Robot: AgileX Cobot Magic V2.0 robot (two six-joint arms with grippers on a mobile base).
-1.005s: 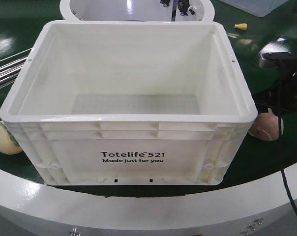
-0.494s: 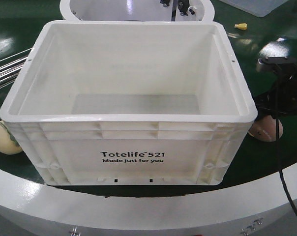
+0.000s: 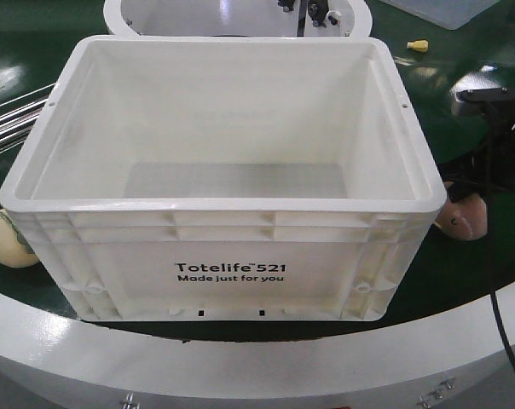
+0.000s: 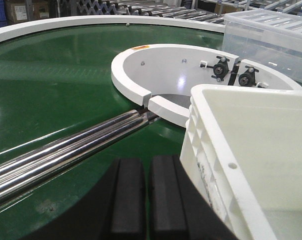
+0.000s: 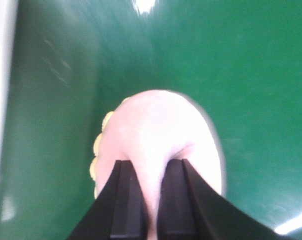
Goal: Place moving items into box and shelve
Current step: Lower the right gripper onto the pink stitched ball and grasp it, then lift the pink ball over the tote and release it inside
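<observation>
The box (image 3: 223,256) is a large white crate printed "Totelife 521", standing open and empty on the green belt; its corner (image 4: 231,165) shows in the left wrist view. A pinkish-tan ball (image 3: 464,218) lies on the belt by the crate's right side. My right gripper (image 5: 153,200) is shut on this ball (image 5: 156,135), whose soft skin is squeezed between the black fingers. A cream-yellow ball (image 3: 5,240) peeks out at the crate's left. My left gripper (image 4: 147,200) is shut with nothing in it, beside the crate's left wall.
Chrome rails (image 4: 66,150) cross the belt left of the crate. A white ring hub (image 4: 141,90) sits behind it. A clear plastic bin (image 4: 276,35) stands at the back right. A small yellow piece (image 3: 419,46) lies on the belt. The white outer rim (image 3: 70,341) curves along the front.
The right arm was already at the pinkish ball and its fingers have closed on it; the ball now looks squashed and lower. The crate and cream ball barely moved.
</observation>
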